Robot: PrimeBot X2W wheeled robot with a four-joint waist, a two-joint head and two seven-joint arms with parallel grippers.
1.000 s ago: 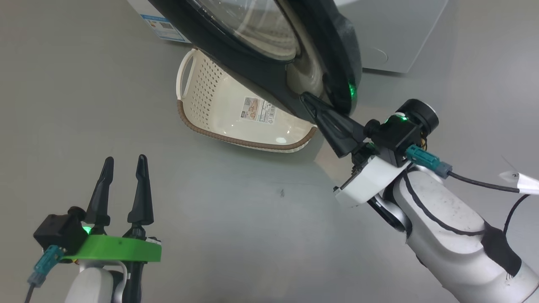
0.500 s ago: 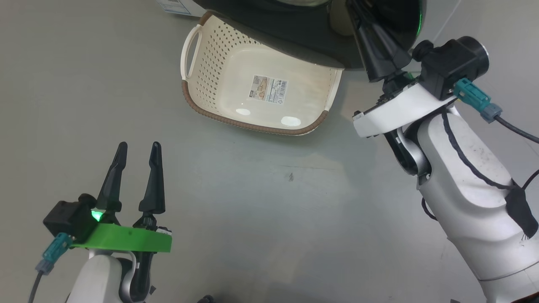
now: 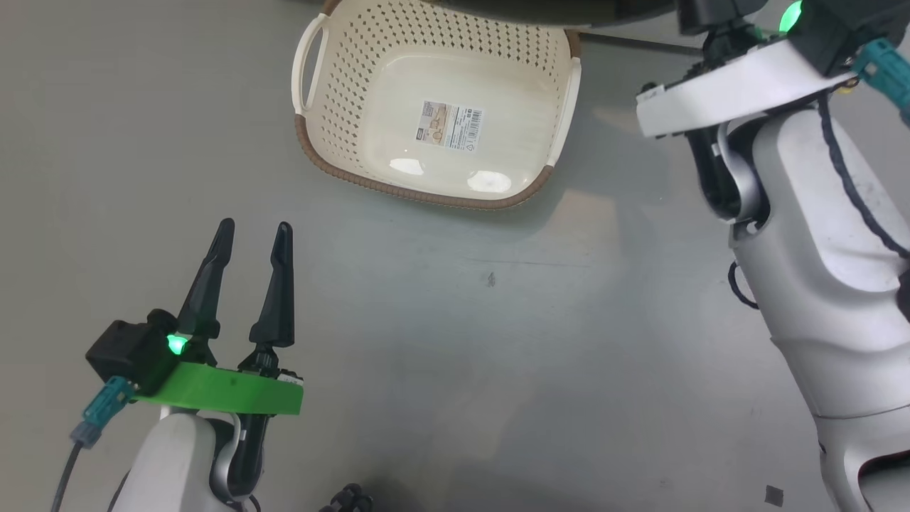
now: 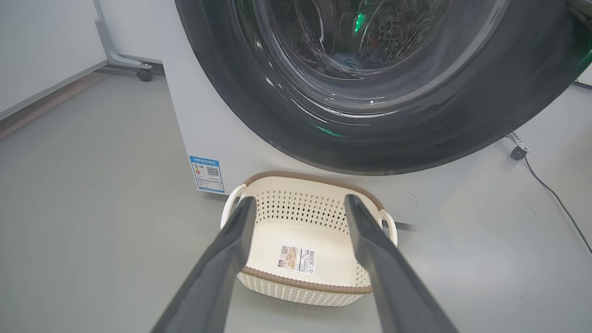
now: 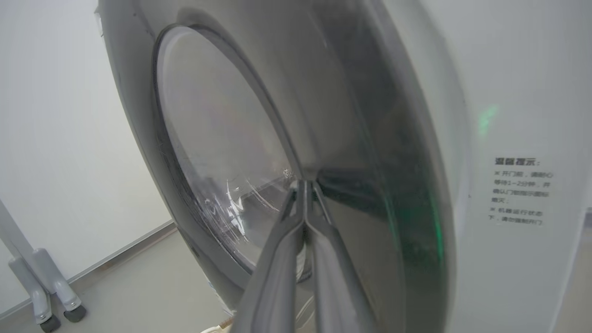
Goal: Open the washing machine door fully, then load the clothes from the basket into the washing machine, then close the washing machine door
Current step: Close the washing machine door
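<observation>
Looking down from the head camera, I see the basket [image 3: 341, 85] standing empty on the grey floor [image 3: 462, 341], at the far middle of the scene, with a label sticker [image 3: 449, 126] on its bottom. My left claw [image 3: 255, 225] hovers near me on the left, well apart from the basket. Its fingers are wide open and hold nothing. Through the left wrist camera the basket sits between those two fingers, just in front of the washing machine [image 4: 196, 120]. A blue sticker [image 4: 206, 173] marks the machine's lower left corner, beside the basket's left handle. The washing machine door [image 4: 286, 125] hangs above the basket's far side, its black rim glossy. Behind the glass I make out a bluish heap, the clothes [image 4: 358, 59], lying in the drum, though it is blurred. My right claw [image 5: 304, 182] is squeezed tight with nothing between the fingers. Its tips touch the door where the black rim meets the glass. The door is not latched.
</observation>
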